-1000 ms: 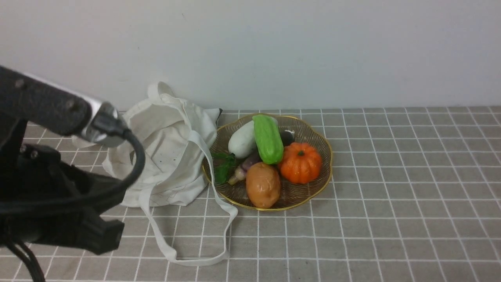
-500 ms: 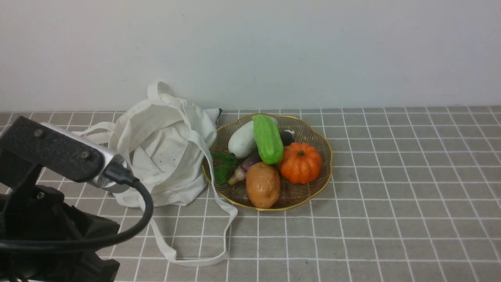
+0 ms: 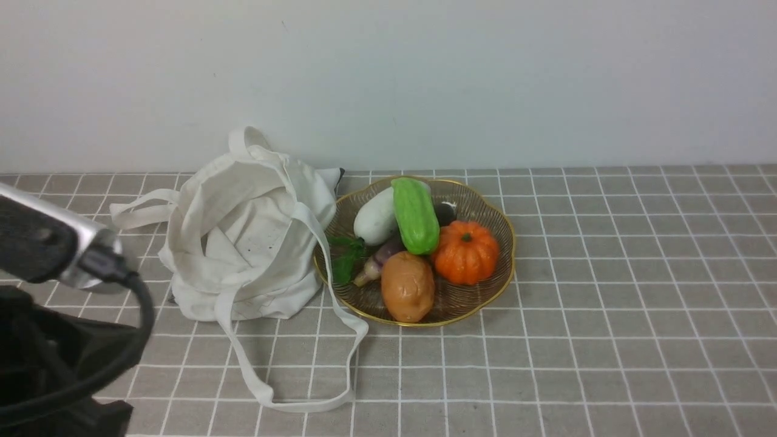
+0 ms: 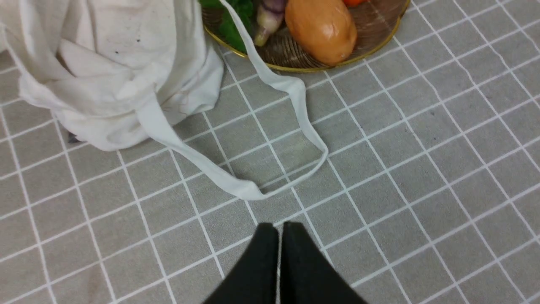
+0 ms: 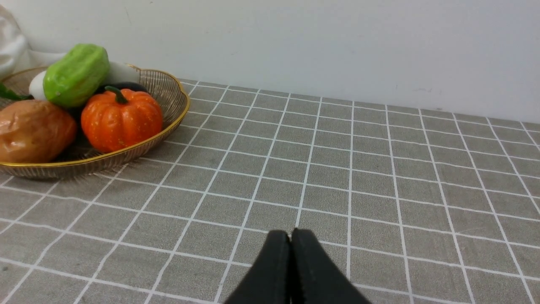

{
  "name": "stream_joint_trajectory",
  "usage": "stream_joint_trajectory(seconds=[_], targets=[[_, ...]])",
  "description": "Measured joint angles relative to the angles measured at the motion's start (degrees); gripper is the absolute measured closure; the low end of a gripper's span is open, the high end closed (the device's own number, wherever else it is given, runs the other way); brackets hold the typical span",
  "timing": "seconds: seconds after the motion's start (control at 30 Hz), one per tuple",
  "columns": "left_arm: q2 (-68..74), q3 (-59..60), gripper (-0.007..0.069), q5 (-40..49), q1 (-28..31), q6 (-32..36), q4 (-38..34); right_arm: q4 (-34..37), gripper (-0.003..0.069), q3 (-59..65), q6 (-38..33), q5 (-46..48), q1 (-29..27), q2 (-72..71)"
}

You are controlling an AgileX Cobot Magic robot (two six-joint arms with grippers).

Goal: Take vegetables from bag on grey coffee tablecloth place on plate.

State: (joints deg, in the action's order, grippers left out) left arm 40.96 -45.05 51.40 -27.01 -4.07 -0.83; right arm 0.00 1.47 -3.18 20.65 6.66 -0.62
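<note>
Gourd (image 3: 416,215) on plate (image 3: 455,301), around two o'clock from left arm (image 3: 42,358), apparently the nearer; long axis roughly eleven-to-five. Left fingers (image 4: 263,249) and right fingers (image 5: 274,257) pressed together, empty; probably no further reach needed.

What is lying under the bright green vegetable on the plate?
Under the green vegetable the white oblong vegetable can be seen, crossing beneath it. The white one's middle is covered. Whatever else lies directly below is hidden too, so I cannot tell.
</note>
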Motion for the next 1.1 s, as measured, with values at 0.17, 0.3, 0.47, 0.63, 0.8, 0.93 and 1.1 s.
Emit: stream_joint_trajectory(seconds=[0.17,0.3,0.47,0.63,0.8,0.93,1.1], targets=[[-7.75,5.73,0.0629,-4.45,5.58,0.00,2.13,0.00,0.0673,0.00,0.00,0.00,0.00,0.00],[-17.73,15.59,0.0629,-13.85,10.96,0.00,4.81,0.00,0.0673,0.00,0.00,0.00,0.00,0.00],[-27.97,25.29,0.0629,-23.00,14.45,0.68,6.39,0.00,0.0673,0.00,0.00,0.00,0.00,0.00],[-37.52,34.53,0.0629,-28.35,19.25,2.05,6.23,0.00,0.0673,0.00,0.00,0.00,0.00,0.00],[-41.48,41.23,0.0629,-29.70,22.18,2.10,5.61,0.00,0.0673,0.00,0.00,0.00,0.00,0.00],[-41.54,45.21,0.0629,-29.64,22.57,2.10,5.35,0.00,0.0673,0.00,0.00,0.00,0.00,0.00],[-41.54,46.66,0.0629,-29.69,22.57,2.10,5.31,0.00,0.0673,0.00,0.00,0.00,0.00,0.00]])
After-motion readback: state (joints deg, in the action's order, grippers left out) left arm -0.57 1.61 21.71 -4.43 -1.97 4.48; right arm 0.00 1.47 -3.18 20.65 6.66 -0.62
